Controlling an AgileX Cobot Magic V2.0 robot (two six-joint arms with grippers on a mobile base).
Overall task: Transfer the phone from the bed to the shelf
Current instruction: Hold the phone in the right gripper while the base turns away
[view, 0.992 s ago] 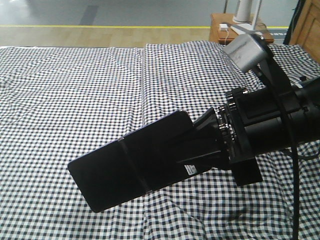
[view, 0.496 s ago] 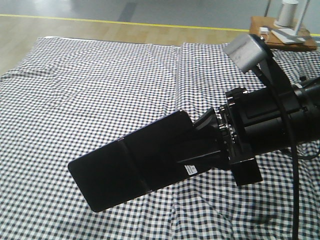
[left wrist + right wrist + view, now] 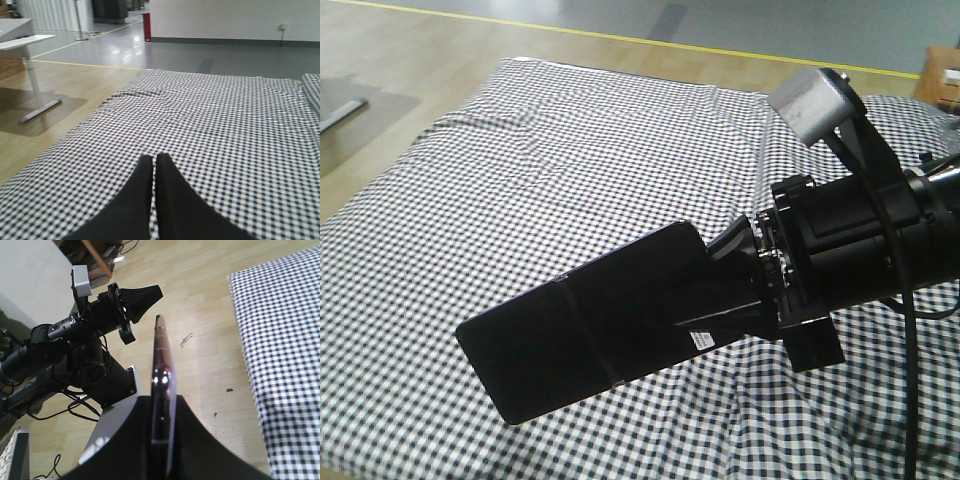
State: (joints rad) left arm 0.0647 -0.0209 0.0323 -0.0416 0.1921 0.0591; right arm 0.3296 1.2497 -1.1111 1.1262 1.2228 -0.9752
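The phone (image 3: 580, 335), thin, glossy and black with a seam across its middle, hangs in the air above the bed (image 3: 570, 160) with its checked sheet. My right gripper (image 3: 708, 292) is shut on the phone's right end. In the right wrist view the phone (image 3: 162, 365) stands edge-on between the fingers of the right gripper (image 3: 162, 407), its pinkish edge showing, with the bed (image 3: 280, 340) to the right. My left gripper (image 3: 152, 158) is shut on nothing, held out level over the floor beside the bed (image 3: 215, 110); the left gripper (image 3: 150, 292) also shows from the side. The shelf is out of view.
An orange-brown nightstand (image 3: 942, 70) peeks in at the top right corner. A white desk (image 3: 22, 35) on a metal leg stands on the wooden floor left of the bed. My base and its cables (image 3: 95, 375) sit on the floor (image 3: 210, 315) beside the bed.
The front view has swung left: the bed and nightstand slide rightwards and more floor appears at the left. The phone stays in the right gripper at the same place in the frame.
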